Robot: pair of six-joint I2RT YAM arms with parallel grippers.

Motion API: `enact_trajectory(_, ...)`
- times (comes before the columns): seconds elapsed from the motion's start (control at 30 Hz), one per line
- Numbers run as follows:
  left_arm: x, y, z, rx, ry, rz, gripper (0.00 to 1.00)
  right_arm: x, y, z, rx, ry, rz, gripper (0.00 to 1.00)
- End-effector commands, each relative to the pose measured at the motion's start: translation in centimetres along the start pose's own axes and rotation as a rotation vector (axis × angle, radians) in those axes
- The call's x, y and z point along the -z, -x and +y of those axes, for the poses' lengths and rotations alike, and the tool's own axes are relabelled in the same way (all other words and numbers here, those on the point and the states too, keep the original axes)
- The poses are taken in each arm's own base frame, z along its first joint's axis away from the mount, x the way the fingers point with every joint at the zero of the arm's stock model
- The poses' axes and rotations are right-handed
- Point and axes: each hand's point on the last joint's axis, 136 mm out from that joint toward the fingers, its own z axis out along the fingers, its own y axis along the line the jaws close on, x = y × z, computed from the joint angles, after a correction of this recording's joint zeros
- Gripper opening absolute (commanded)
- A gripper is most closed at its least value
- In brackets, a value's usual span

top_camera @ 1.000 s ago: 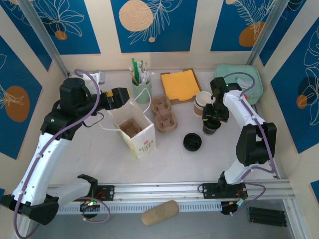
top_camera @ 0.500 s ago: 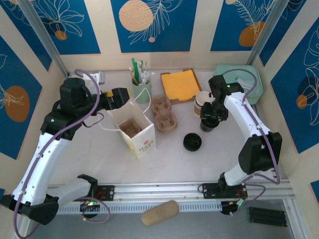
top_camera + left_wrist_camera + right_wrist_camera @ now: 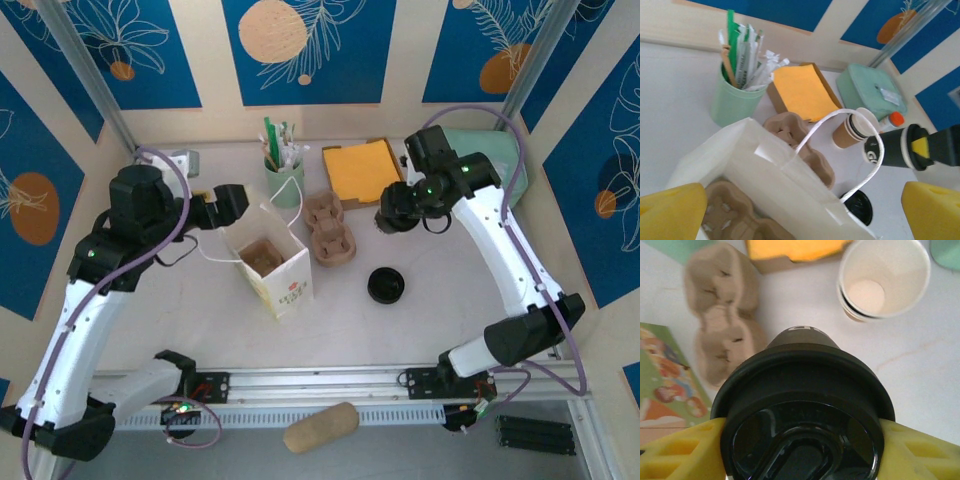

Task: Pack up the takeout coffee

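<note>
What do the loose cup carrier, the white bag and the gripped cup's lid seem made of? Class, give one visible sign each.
Cup carrier: likely moulded paper pulp, matt tan, soft fibrous-looking surface.
Bag: seemingly paper, matt white, sharp folds, white cord handle.
Lid: probably plastic, black and glossy, showing reflections.

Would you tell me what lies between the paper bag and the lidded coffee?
A cardboard cup carrier lies between them, as the top view shows.
</note>
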Motion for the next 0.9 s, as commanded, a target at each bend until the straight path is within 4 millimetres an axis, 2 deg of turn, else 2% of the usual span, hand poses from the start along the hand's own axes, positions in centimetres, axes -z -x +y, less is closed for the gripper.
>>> enact_trajectory(0.0, 1.7, -0.6, 1.8, -0.024, 0.105, -0.012, 0.99, 3.0, 1.1, 2.5, 0.010, 0.090, -0.075, 0.59)
enact_trajectory(0.27, 2.7, -3.9, 5.3, -0.004, 0.244, 0.016, 0.99, 9.2, 3.9, 8.6, 0.135, 0.252, -0.262, 0.58)
enact_trajectory(0.53, 3.6, -5.8, 7.4, 0.004, 0.324, 0.024, 0.99, 14.5, 3.5, 15.2, 0.312, 0.375, -0.390, 0.58)
enact_trajectory(0.7, 4.0, -6.1, 7.8, 0.001, 0.341, 0.017, 0.99, 16.3, 2.0, 19.2, 0.407, 0.452, -0.416, 0.58)
enact_trajectory(0.77, 4.1, -6.1, 7.9, 0.001, 0.343, 0.012, 0.98, 16.4, 1.4, 20.5, 0.434, 0.472, -0.403, 0.58)
enact_trajectory(0.87, 4.0, -6.1, 7.9, 0.001, 0.341, 0.009, 0.94, 15.4, 0.5, 22.3, 0.460, 0.491, -0.353, 0.58)
